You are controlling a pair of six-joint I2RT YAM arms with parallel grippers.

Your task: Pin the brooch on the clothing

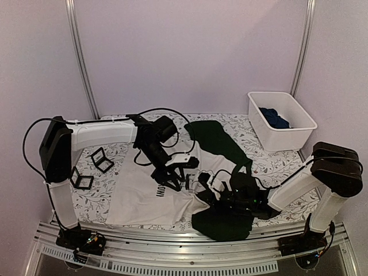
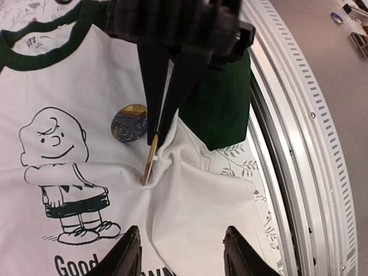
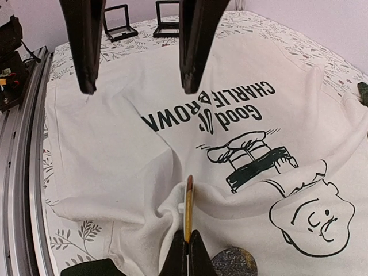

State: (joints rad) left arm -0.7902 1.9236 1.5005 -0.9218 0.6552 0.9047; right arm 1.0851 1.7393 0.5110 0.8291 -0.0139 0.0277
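The clothing (image 2: 69, 98), a white T-shirt with dark green collar and sleeves and a cartoon boy print, lies flat on the table (image 1: 115, 198). My right gripper (image 3: 187, 253) is shut on the brooch (image 3: 188, 207), a thin gold-edged disc held on edge against a bunched fold of the white fabric. From the left wrist view the brooch (image 2: 150, 161) shows below the right gripper's black fingers (image 2: 155, 86). My left gripper (image 2: 183, 256) hovers open over the fabric just beside that fold, holding nothing. In the top view the left gripper (image 1: 174, 181) and the right gripper (image 1: 202, 187) meet over the shirt (image 1: 144, 198).
A second round badge (image 2: 129, 122), dark and speckled, lies flat on the shirt beside the held brooch. Two black open boxes (image 1: 102, 160) (image 1: 80, 179) sit left of the shirt. A white bin (image 1: 296, 135) at the back right holds a dark blue garment (image 1: 275, 118). A metal rail (image 2: 299, 172) runs along the near edge.
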